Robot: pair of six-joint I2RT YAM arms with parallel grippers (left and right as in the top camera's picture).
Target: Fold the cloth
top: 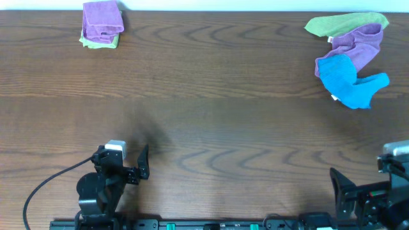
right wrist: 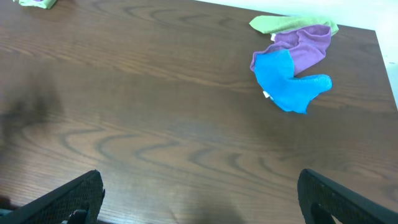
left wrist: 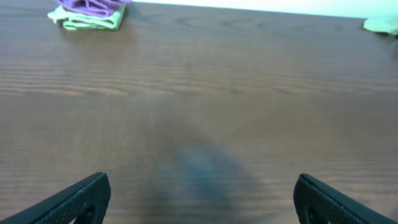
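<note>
The blue cloth [top: 348, 82] lay crumpled and unfolded at the far right of the bench [top: 211, 96]. A small pale bit at its near edge was too small to make out. Touching the blue cloth on its far side was a loose purple cloth [top: 361, 43]. Beyond that was a loose green cloth [top: 339, 24], partly hidden under the purple one.

Well to the left of the blue cloth sat a folded purple cloth [top: 102, 18]. It covered a folded green cloth [top: 99, 42], of which only the edge showed.

The left pincer [left wrist: 202, 186] and the right pincer [right wrist: 200, 180] were both well nearer the camera than the blue cloth. Each was spread wide and held nothing, and its fingers [left wrist: 81, 199] were cut off by the frame. In the overhead view the right arm was also cropped at the edge.

The bench was dark brown wood grain, with a white wall [top: 223, 5] behind it.

There were five cloths in all: two purple, two green and one blue. There were two pincers.
</note>
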